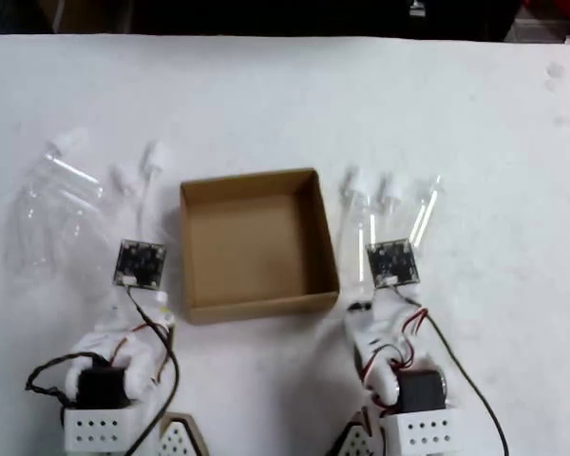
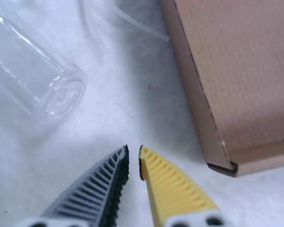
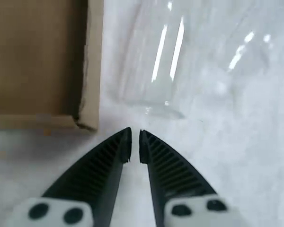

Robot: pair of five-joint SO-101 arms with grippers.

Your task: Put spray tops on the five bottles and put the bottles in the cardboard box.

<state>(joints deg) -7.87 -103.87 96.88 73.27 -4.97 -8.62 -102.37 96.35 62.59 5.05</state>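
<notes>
Both nearly closed, empty — left gripper near a clear bottle, right gripper just short of a second bottle.

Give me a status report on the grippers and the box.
Left gripper shut, empty. Right gripper same. Bottles lie either side of cardboard box, none inside. Nothing blocking.

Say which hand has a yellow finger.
The left hand: one ribbed finger is yellow, the other grey. Both fingers of the right hand are black.
</notes>
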